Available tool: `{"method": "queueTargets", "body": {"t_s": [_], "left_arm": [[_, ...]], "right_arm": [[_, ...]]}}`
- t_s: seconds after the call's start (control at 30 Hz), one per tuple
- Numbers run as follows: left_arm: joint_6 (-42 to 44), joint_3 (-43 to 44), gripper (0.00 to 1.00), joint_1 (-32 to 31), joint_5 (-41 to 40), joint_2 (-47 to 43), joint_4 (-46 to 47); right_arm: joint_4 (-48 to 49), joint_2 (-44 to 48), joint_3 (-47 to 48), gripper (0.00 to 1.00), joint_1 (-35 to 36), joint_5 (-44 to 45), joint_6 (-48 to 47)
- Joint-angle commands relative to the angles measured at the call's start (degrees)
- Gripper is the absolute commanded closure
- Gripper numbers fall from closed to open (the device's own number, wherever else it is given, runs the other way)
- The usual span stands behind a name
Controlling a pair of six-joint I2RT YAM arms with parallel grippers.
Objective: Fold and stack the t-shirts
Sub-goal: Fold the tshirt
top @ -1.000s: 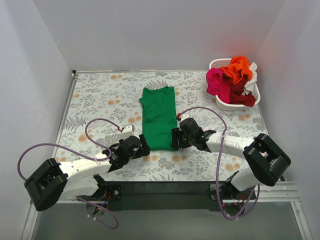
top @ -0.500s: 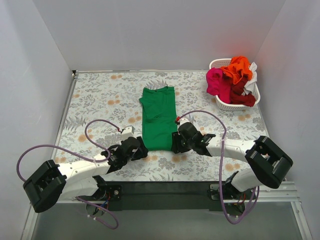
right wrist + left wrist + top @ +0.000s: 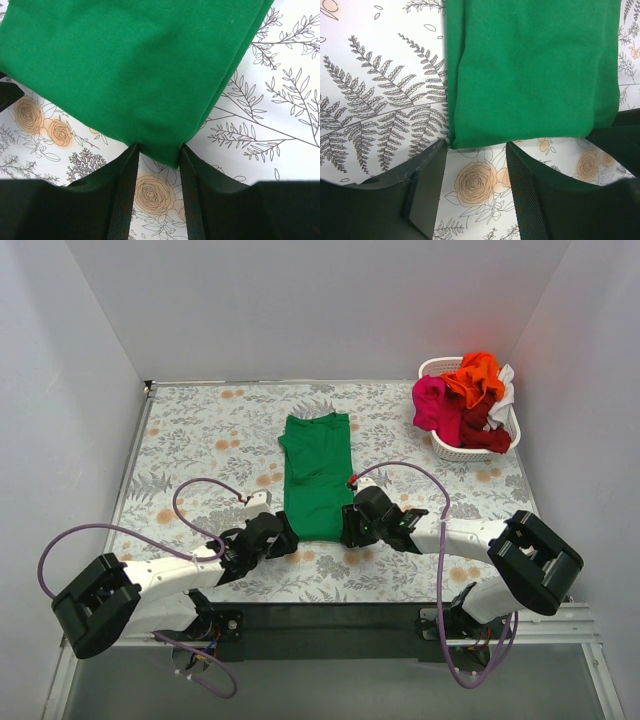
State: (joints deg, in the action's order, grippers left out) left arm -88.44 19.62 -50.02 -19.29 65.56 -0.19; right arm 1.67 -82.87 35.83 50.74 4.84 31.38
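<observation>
The green t-shirt (image 3: pixel 318 475) lies folded into a long strip on the flowered table, collar end far. My left gripper (image 3: pixel 283 537) is open at its near left corner; in the left wrist view the gripper (image 3: pixel 476 147) has the hem (image 3: pixel 520 135) just ahead of its fingertips. My right gripper (image 3: pixel 347 527) is open at the near right corner; in the right wrist view the gripper (image 3: pixel 159 149) has the corner of the green cloth (image 3: pixel 172 155) lying between the two fingertips. Orange (image 3: pixel 475 375), magenta (image 3: pixel 432 400), dark red (image 3: pixel 480 425) and white (image 3: pixel 503 390) shirts are heaped in the basket.
The white plastic basket (image 3: pixel 455 448) stands at the far right of the table, near the right wall. White walls close in the table on three sides. Purple cables loop over the table beside each arm.
Both grippers have closed a little at the near hem of the green shirt. The shirt has not moved.
</observation>
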Motion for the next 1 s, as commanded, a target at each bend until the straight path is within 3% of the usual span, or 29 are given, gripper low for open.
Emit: {"method": "queueTargets", "body": {"t_s": [0.0,0.1,0.2,0.37,0.47,0.57,0.63,0.67,0.7,0.97], "left_arm": [[0.99,-0.37,0.52,-0.17,-1.36,1.41,-3.15],[0.91,-0.11,0.53,-0.17,-1.45,2.46,-2.98],[0.91,0.16,0.61,-0.25,-1.54,3.43,-3.07],[0.64,0.33,0.81,-0.17,-1.98,3.87,-3.33],[0.73,0.51,0.88,-0.17,-2.07,4.4,-3.33],[1.08,0.86,1.0,-0.17,-1.72,5.1,-3.33],[1.61,1.04,1.0,-0.25,-0.67,5.19,-3.15],[1.87,1.04,1.0,-0.17,-0.14,5.11,-3.15],[2.22,1.12,1.0,-0.17,0.21,5.02,-3.24],[1.26,-0.98,1.0,-0.43,8.81,0.54,-5.96]], "right_arm": [[-3.61,-1.86,-0.85,0.67,0.59,0.96,0.62],[-3.69,-1.68,-0.85,0.67,0.59,1.14,0.53],[-3.78,-1.86,-0.77,0.67,0.59,1.14,0.44],[-4.13,-1.77,-1.12,0.67,0.59,1.83,0.27],[-4.39,-1.68,-1.21,0.68,0.68,2.19,0.18],[-4.48,-1.59,-1.29,0.77,0.59,1.93,0.0],[-5.18,-1.24,-1.29,0.87,0.59,1.66,-0.44],[-5.45,-1.07,-1.47,0.96,0.59,1.49,-0.53],[-6.5,-0.46,-1.47,0.99,0.67,1.49,-0.7],[-12.04,3.68,-3.84,0.99,1.73,0.52,-1.23]]}}
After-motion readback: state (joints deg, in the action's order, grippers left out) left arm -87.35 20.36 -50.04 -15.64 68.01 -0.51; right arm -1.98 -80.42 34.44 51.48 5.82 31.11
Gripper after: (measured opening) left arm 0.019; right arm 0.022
